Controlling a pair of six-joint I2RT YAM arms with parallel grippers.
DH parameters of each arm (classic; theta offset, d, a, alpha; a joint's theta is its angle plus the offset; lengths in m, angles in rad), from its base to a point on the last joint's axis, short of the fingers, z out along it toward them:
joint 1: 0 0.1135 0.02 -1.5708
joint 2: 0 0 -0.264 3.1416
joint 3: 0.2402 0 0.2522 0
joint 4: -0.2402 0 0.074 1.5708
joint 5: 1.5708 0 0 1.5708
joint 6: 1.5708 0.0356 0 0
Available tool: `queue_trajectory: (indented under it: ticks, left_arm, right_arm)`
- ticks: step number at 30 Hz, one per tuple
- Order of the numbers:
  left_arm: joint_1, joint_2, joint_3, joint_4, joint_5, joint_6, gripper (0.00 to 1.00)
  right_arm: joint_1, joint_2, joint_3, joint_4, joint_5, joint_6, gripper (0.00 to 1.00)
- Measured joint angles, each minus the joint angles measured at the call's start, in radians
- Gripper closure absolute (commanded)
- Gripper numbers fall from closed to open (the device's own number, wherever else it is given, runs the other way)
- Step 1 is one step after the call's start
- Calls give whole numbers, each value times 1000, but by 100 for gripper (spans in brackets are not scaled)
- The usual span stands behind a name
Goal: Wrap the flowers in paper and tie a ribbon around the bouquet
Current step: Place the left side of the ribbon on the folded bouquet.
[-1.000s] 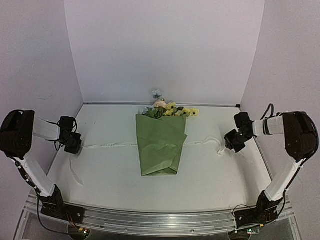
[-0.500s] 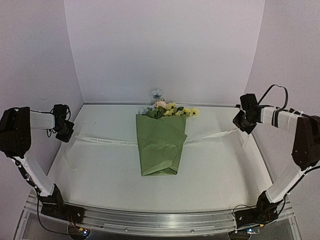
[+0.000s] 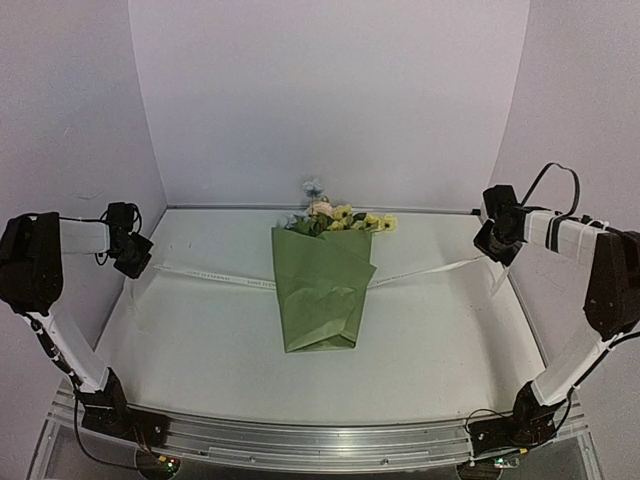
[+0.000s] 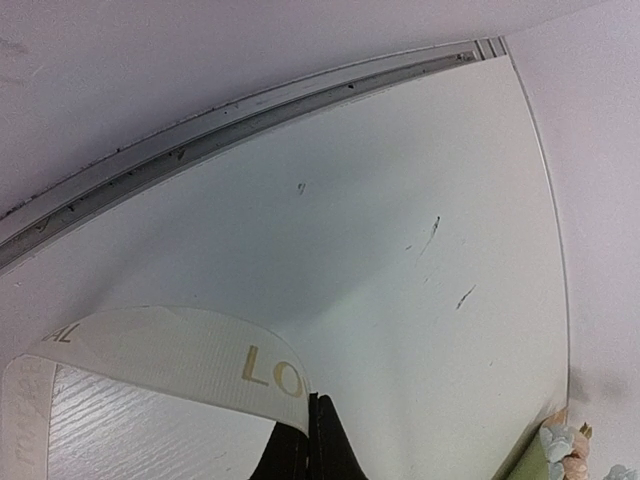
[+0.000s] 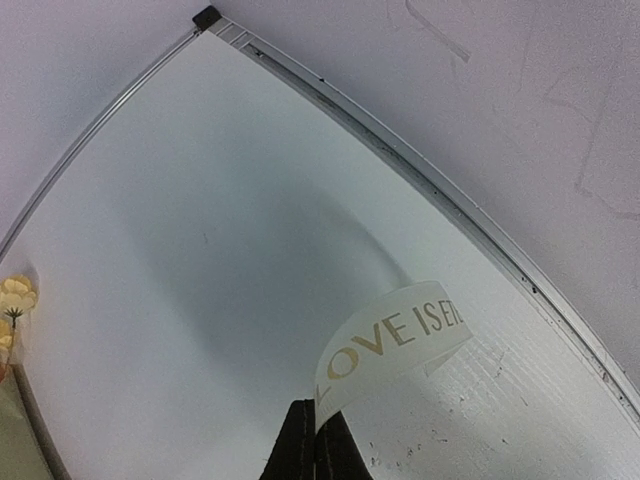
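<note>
Beneath bouquet (image 3: 320, 295), crosswise to its long axis: ribbon (image 3: 215, 274), ends pinched in fully closed left gripper (image 3: 136, 263) and right gripper (image 3: 488, 249), equally distant.

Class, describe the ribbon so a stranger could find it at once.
Start at the white table, with the olive-green paper bouquet at its middle. A narrow cream ribbon stretches from the left gripper to the right gripper, vanishing at the bouquet's edges. It alone is thin and lettered.

White tbl (image 3: 200, 350) w/ scuff marks (image 4: 432, 228), metal rail (image 3: 320, 445) front, lilac walls (image 3: 320, 100).
</note>
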Motion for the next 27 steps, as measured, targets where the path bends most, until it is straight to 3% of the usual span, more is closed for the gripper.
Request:
queue_trajectory:
  ticks: [9, 16, 21, 27]
  left_arm:
    - [-45, -3, 2, 26, 47, 95, 100]
    - [-230, -14, 61, 74, 106, 236, 100]
    - [-402, 29, 247, 97, 172, 380, 100]
    - [-637, 235, 574, 129, 271, 566, 100]
  right_arm:
    - [11, -18, 4, -5, -47, -8, 100]
    - [94, -76, 34, -2, -130, -41, 100]
    - [143, -82, 67, 9, -190, -49, 100]
    - [171, -65, 75, 10, -236, -44, 100]
